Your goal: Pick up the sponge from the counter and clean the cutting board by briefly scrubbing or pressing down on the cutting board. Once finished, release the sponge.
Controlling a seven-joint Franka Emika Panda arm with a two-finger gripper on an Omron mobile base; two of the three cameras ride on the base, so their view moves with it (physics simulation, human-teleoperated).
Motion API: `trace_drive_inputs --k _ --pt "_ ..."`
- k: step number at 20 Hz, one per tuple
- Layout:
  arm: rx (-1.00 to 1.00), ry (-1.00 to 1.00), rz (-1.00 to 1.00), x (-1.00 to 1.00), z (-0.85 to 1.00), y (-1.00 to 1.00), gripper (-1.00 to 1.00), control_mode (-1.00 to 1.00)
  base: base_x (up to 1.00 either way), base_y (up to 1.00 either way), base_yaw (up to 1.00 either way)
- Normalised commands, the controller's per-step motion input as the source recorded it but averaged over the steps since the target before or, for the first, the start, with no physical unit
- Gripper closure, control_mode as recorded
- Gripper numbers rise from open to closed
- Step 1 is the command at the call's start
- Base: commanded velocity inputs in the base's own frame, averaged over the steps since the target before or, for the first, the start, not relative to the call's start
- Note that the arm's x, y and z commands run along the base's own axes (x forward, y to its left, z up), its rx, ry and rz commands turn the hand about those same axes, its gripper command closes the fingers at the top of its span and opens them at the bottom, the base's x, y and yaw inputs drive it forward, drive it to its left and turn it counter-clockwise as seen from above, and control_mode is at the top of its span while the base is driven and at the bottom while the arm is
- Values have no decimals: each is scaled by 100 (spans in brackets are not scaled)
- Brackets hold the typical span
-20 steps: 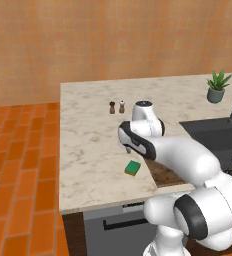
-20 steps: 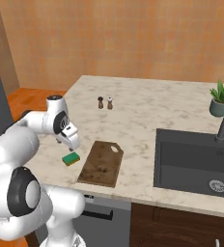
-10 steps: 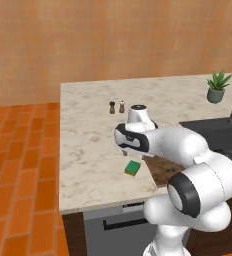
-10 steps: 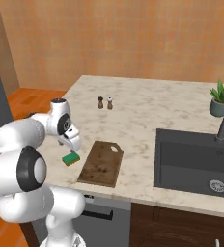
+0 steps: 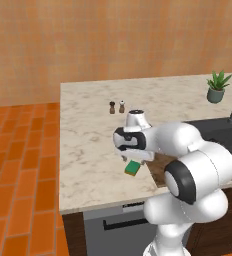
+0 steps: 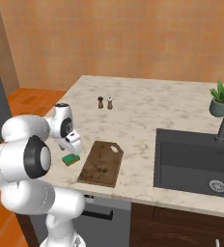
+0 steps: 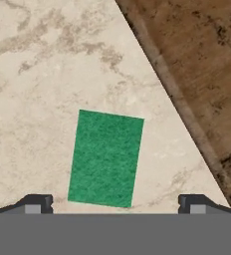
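1. At the left of the right base view, your gripper (image 6: 73, 143) hangs just above the sponge (image 6: 71, 159), which lies flat on the tabletop (image 6: 147, 111) in the lower left of that frame. Nothing is lifted yet, so the pickup is not done.
2. In the hand view the sponge (image 7: 106, 158) sits at centre-bottom, green face up and slightly turned against the line between the two fingertips (image 7: 36, 203). The tips stand wide apart, one at either side of the sponge and clear of it: the gripper is spread and holds nothing.
3. In the left base view the sponge (image 5: 133, 168) shows just below the gripper (image 5: 137, 159), near the middle of the frame, with bare marble around it.
4. To the right of the sponge lies the cutting board (image 6: 102, 163), near but not touching; its dark edge runs down the upper right of the hand view. It looks untouched.
5. Higher in the base views stand two small shakers (image 6: 105, 102), a dark sink (image 6: 196, 159) and a potted plant (image 6: 219, 98), all well away from the work.
6. By my reading, everything is left: descend and close on the sponge, carry it over the board, press or scrub briefly, then let go.
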Motion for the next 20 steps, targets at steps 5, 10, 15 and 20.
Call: trace_drive_inputs --k 5,10,15,20 --pt "0 4 0 1 -22 0 -100 -100 0 0 0" --pt "0 0 0 5 -13 0 -100 -100 0 0 0" --pt "0 0 0 3 -23 0 -100 -100 0 0 0" --pt "0 0 0 4 -21 -2 -100 -100 0 0 0"
